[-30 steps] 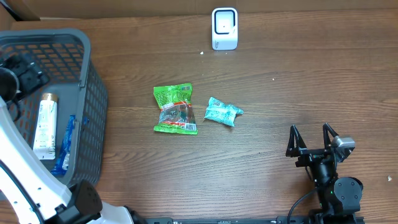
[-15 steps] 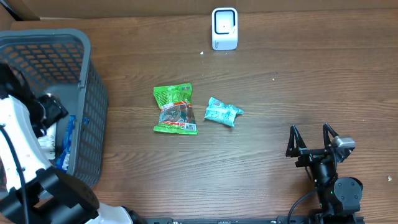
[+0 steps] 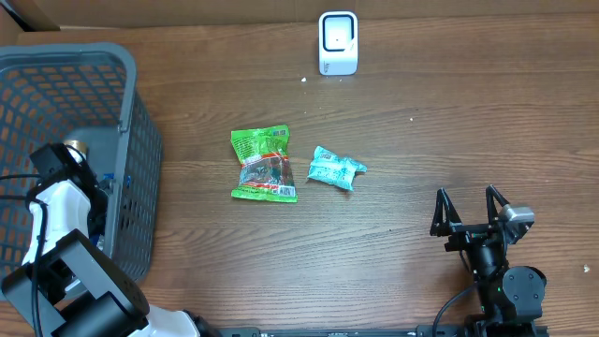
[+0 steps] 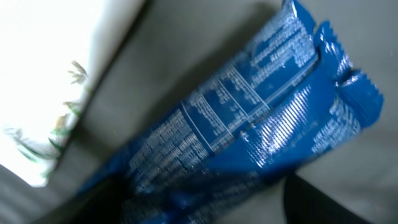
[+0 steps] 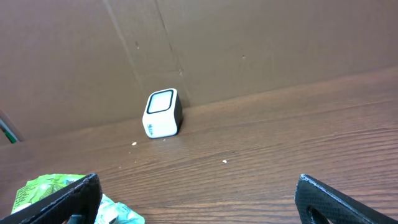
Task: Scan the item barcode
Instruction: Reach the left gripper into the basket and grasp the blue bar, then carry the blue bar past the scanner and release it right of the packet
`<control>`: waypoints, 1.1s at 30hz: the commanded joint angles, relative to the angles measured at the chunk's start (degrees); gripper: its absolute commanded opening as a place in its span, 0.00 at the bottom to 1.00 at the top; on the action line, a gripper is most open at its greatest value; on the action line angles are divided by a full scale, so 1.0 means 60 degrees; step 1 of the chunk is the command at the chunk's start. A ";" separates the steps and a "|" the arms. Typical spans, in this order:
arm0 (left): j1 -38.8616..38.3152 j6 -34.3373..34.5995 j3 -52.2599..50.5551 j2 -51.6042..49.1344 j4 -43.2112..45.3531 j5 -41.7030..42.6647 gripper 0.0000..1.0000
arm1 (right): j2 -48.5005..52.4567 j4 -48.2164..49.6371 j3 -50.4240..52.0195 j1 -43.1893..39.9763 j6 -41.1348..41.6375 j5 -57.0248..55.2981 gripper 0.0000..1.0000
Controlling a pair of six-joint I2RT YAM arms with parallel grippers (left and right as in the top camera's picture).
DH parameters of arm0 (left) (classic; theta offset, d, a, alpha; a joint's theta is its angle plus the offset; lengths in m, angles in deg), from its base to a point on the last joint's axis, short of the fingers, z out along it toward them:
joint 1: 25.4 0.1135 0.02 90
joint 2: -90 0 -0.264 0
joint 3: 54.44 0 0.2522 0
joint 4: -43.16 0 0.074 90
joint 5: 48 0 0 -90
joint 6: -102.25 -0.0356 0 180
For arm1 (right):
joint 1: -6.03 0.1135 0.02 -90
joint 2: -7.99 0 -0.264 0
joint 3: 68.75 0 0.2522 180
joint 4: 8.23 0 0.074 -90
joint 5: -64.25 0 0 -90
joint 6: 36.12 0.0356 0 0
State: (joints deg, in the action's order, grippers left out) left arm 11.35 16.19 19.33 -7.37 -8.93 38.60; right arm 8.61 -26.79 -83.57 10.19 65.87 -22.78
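Right end effector (image 3: 466,208): at the near edge of the desk (image 3: 421,122), fingers spread wide, empty.
Left end effector (image 3: 65,167): down inside the basket (image 3: 140,140); still open, not yet gripping.
Blue packet (image 4: 249,130): on the basket floor, close under the left wrist camera, just beside a white tube (image 4: 56,81).
Mid-desk: green packet (image 3: 263,164) and teal packet (image 3: 335,168), side by side.
Far edge: white scanner (image 3: 338,42), upright, well apart from both.

Table (image 3: 449,122), scanner (image 3: 338,42), basket (image 3: 140,168), green packet (image 3: 264,165), teal packet (image 3: 335,168)
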 commanded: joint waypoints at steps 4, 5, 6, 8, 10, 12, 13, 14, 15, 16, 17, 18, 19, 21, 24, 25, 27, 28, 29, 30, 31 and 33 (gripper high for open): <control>-0.0022 -0.0197 -0.0423 0.0029 0.0375 0.0000 0.24 | -0.0066 0.0029 0.0102 0.0029 0.0000 -0.0062 1.00; -0.0022 -0.0197 -0.0423 0.0029 0.0375 0.0000 0.18 | -0.0066 0.0029 0.0102 0.0029 0.0000 -0.0066 1.00; -0.0022 -0.0197 -0.0423 0.0029 0.0379 -0.0004 0.12 | -0.0066 0.0029 0.0102 0.0029 0.0000 -0.0066 1.00; -0.0022 -0.0193 -0.0423 0.0029 0.0433 0.0000 0.04 | -0.0066 0.0029 0.0102 0.0029 0.0000 -0.0066 1.00; -0.0022 -0.0146 -0.0419 0.0029 0.0499 0.0044 0.04 | -0.0066 0.0029 0.0102 0.0029 0.0000 -0.0066 1.00; -0.0022 0.0066 -0.0393 0.0033 0.0510 0.0171 0.04 | -0.0066 0.0029 0.0102 0.0029 0.0000 -0.0066 1.00; -0.0022 0.0058 -0.0280 0.0033 0.0506 0.0321 0.04 | -0.0066 0.0029 0.0102 0.0029 0.0000 -0.0066 1.00; -0.0022 0.0091 -0.0051 0.0051 0.0386 0.0477 0.04 | -0.0066 0.0029 0.0102 0.0029 0.0000 -0.0066 1.00; -0.0022 0.0098 0.0441 0.0098 -0.0058 0.0889 0.04 | -0.0066 0.0029 0.0102 0.0029 0.0000 -0.0066 1.00; -0.0022 0.0091 0.0958 0.0135 -0.0535 0.1308 0.04 | -0.0066 0.0029 0.0102 0.0029 0.0000 -0.0066 1.00; -0.0025 0.0091 0.1450 0.0168 -0.0987 0.1599 0.04 | -0.0066 0.0029 0.0102 0.0029 0.0000 -0.0066 1.00; -0.0025 0.0091 0.2004 0.0193 -0.1497 0.1818 0.04 | -0.0066 0.0029 0.0102 0.0029 0.0000 -0.0066 1.00; -0.0029 0.0091 0.2473 0.0204 -0.1912 0.1949 0.04 | -0.0066 0.0026 0.0102 0.0029 0.0000 -0.0066 1.00; -0.0095 0.0084 0.4288 0.0255 -0.3402 0.2546 0.04 | -0.0066 0.0029 0.0102 0.0029 0.0004 -0.0066 1.00; -0.0430 -0.0138 0.6211 0.0295 -0.4765 0.3096 0.04 | -0.0066 0.0029 0.0102 0.0029 0.0000 -0.0066 1.00; -0.0605 -0.0193 0.6852 0.0313 -0.5173 0.3122 0.04 | -0.0066 0.0029 0.0102 0.0029 0.0000 -0.0066 1.00; -0.1104 -0.0328 0.8204 0.0379 -0.5941 0.3115 0.04 | -0.0066 0.0029 0.0102 0.0029 0.0000 -0.0066 1.00; -0.1351 -0.0386 0.8706 0.0419 -0.6182 0.3115 0.04 | -0.0066 0.0029 0.0102 0.0029 0.0000 -0.0066 1.00; -0.1723 -0.0390 0.9304 0.0466 -0.6437 0.3078 0.05 | -0.0066 0.0029 0.0102 0.0029 0.0000 -0.0066 1.00; -0.2025 -0.0390 0.9694 0.0503 -0.6586 0.3075 0.04 | -0.0066 0.0029 0.0102 0.0029 0.0000 -0.0066 1.00; -0.2368 -0.0397 1.0080 0.0539 -0.6692 0.3075 0.04 | -0.0066 0.0029 0.0102 0.0029 0.0000 -0.0066 1.00; -0.3136 -0.0452 1.0659 0.0597 -0.6801 0.3060 0.04 | -0.0066 0.0029 0.0102 0.0029 0.0000 -0.0066 1.00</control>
State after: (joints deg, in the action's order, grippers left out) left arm -0.95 14.99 76.51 -6.36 -48.67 54.75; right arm 8.63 -26.77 -83.57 10.19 65.87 -22.83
